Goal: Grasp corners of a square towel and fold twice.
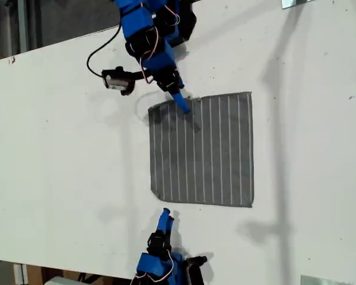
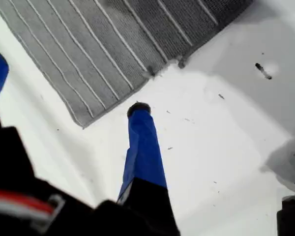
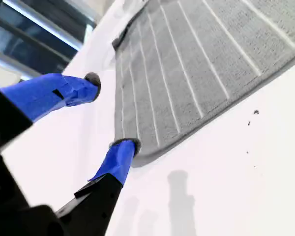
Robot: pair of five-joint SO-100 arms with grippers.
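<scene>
Towel [image 1: 202, 148] is lying flat on the tabletop [image 1: 59, 166], my second claw [image 3: 110, 112] spread wide near one corner, my first claw [image 2: 66, 88] also released, just over its edge.

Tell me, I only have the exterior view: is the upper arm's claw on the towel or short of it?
Observer: Over its edge. In the exterior view, the fingertip of my first claw is over the towel just inside its edge, near a corner.
Operator: Open?
Observer: Yes, the other finger is spread far apart from it.
Operator: And the lower arm?
Observer: My second claw is open too. Both fingertips are off the cloth, just short of the towel's near corner.
</scene>
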